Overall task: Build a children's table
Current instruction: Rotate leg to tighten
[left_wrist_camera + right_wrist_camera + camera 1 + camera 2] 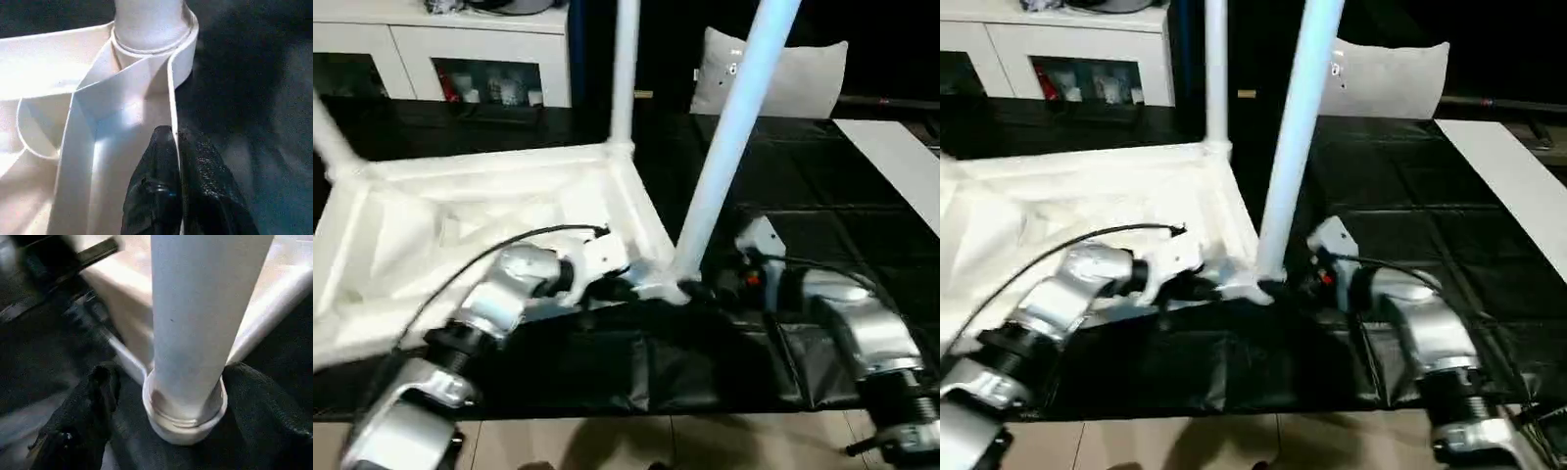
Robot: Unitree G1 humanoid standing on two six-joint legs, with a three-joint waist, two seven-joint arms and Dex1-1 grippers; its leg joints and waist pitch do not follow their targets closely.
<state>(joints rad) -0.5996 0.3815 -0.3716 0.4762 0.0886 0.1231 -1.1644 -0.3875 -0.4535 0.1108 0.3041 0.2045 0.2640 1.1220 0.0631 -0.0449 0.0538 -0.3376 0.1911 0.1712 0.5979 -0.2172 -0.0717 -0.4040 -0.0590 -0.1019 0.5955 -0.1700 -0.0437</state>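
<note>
On the black mat (pixel 783 196), the children's table (pixel 460 225) lies upside down, forearms angling inward. Left wrist view: left gripper (pixel 176 161) pinches its rim. Right wrist view: right gripper (pixel 166 396) spread around the near leg (pixel 195 323).

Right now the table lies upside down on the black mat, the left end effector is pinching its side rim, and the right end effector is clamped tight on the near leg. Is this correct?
Not quite. The right end effector is open: in the right wrist view its fingers stand apart on both sides of the near leg. The rest holds: the table lies upside down on the black mat, and the left end effector pinches its side rim.
</note>
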